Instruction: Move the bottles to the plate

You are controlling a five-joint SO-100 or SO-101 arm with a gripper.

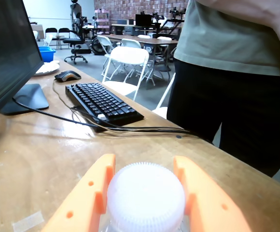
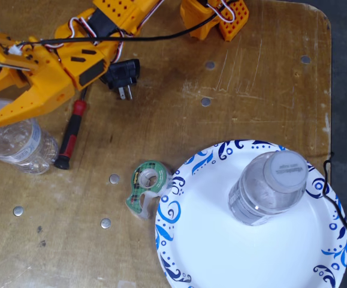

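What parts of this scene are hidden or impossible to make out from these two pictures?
- Bottle by the claw: in the wrist view only its white cap shows; the bottom edge cuts off the body.
- Same bottle in the fixed view: the claw covers its top and the left edge cuts it, so whether it is squeezed is unclear.
- Plate: the bottom edge of the fixed view crops it.
- Person: head and lower legs lie outside the wrist view.

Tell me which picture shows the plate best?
The fixed view. It looks down on the plate, showing its blue swirly rim and a bottle standing on it. The wrist view does not show this plate at all.
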